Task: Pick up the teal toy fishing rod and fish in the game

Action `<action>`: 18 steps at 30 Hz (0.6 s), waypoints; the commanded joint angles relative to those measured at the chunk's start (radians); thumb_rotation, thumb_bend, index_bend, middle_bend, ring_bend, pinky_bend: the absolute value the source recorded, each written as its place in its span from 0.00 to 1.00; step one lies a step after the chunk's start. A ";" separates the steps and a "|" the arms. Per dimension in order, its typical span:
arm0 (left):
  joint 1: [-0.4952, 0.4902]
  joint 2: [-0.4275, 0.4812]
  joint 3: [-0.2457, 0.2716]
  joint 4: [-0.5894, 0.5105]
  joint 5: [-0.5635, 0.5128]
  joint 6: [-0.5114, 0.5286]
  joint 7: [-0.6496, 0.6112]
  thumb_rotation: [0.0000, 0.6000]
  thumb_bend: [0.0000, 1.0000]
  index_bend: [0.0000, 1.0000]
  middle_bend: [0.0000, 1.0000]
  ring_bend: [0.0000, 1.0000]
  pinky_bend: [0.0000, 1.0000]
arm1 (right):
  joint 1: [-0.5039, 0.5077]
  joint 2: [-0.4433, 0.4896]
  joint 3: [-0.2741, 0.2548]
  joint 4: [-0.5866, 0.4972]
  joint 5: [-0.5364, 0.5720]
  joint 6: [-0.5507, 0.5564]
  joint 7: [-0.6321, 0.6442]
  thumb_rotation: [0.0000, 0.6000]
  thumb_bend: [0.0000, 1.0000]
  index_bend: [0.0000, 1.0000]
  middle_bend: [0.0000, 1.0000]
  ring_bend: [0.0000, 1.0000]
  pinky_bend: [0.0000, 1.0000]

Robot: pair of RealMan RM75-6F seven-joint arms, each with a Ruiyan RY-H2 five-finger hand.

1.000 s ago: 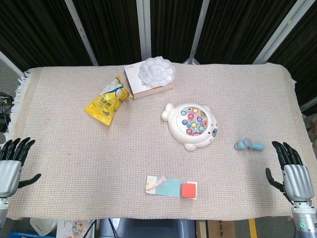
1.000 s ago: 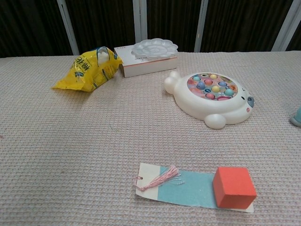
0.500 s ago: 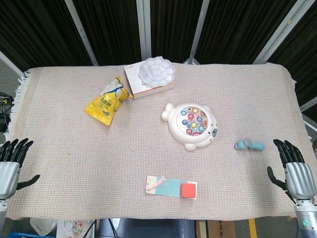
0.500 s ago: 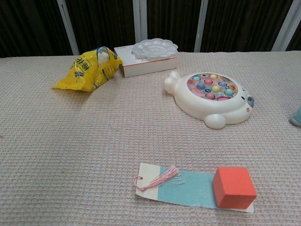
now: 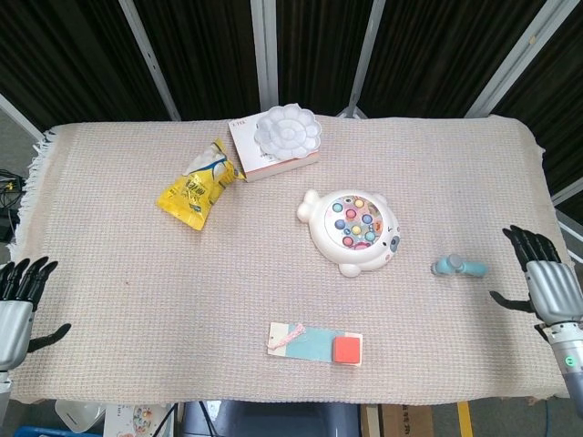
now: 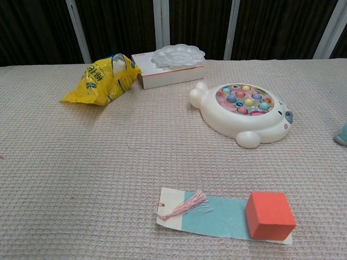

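The right robot hand (image 5: 547, 284) is on the move: over the last second it has slid up the right edge of the table (image 5: 109, 300), from the 5 o'clock corner toward 4 o'clock, and now sits level with the teal toy fishing rod (image 5: 459, 267). It is released, fingers spread and pointing toward 12 o'clock, thumb reaching out toward the rod, holding nothing. A gap of bare cloth still lies between thumb and rod.

The left robot hand (image 5: 16, 305) has stayed almost still at the table's left edge. It too is released with fingers apart, and it is well apart from everything.

The rod itself has not shifted. It lies flat at about 3 o'clock, just to the right of the white fishing game (image 5: 352, 230), its long axis running left to right. In the chest view only its tip (image 6: 341, 133) shows at the right border; neither hand appears there.

Nothing else has moved: the yellow snack bag (image 5: 196, 187), the paint palette (image 5: 287, 130) on its box, and the red cube (image 5: 346, 350) on the blue card.

The shift reads as the start of the reach for the rod. The pickup seems not yet begun, and the right hand probably needs to travel left toward 9 o'clock and come down over the handle.
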 commanded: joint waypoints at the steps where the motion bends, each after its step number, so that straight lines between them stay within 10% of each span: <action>1: 0.001 0.002 0.002 -0.009 0.002 -0.001 0.011 1.00 0.09 0.12 0.07 0.00 0.00 | 0.067 -0.033 0.003 0.105 0.015 -0.112 0.064 1.00 0.20 0.00 0.07 0.03 0.04; 18: -0.010 0.018 -0.002 -0.066 0.020 -0.007 0.075 1.00 0.09 0.12 0.07 0.00 0.00 | 0.172 -0.224 -0.079 0.422 -0.085 -0.267 0.241 1.00 0.42 0.19 0.27 0.20 0.16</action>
